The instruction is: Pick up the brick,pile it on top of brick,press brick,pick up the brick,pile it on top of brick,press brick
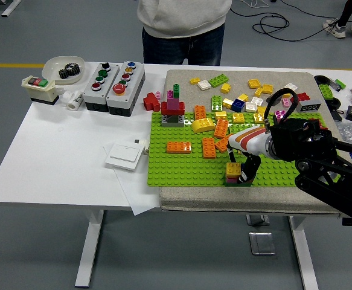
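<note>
A small brick stack (232,175) stands near the front edge of the green baseplate (182,166), with a yellow brick (233,168) on top. My right hand (246,169) reaches in from the right, its dark fingers (250,164) curled down against the right side of the yellow brick. The white and orange wrist shell (251,142) sits just above. A taller stack in red, pink and green (174,109) stands at the plate's back left. Orange bricks (178,147) and a yellow curved piece (202,124) lie on the plate. My left arm is out of view.
Several loose bricks (248,96) are scattered on the grey mat (182,78) behind the plate. Two button boxes (112,84), a switch box (37,88), a bowl with a gear (67,67) and a white switch plate (125,156) lie to the left. A person (185,27) stands at the far side.
</note>
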{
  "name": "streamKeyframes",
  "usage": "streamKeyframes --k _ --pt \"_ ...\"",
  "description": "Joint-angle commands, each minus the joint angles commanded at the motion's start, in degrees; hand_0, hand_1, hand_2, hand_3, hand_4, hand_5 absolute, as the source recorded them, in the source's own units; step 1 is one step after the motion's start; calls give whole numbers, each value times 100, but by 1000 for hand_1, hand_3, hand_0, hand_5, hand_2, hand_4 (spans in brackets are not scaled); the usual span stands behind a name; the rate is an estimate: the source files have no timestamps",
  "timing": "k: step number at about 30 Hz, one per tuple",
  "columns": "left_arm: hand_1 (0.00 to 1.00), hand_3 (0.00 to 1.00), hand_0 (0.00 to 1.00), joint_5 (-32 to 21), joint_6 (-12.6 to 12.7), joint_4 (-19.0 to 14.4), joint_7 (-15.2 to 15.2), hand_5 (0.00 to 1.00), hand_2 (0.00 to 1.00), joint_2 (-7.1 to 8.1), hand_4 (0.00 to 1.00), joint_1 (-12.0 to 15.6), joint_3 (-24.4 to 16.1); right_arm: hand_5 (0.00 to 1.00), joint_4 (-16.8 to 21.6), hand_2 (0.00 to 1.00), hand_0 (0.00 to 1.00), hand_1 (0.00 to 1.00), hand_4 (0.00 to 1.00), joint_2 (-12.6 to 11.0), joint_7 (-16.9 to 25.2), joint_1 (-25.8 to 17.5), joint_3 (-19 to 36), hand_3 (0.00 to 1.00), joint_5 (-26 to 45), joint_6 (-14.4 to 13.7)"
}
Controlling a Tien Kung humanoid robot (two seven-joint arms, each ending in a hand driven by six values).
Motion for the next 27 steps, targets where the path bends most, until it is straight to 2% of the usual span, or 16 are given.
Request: streamKeyframes --k 27 --pt "730 608 701 50 -15 -11 7 686 744 -3 715 15 -18 176 -38 71 2 2 962 -3 2 -26 47 518 -67 40"
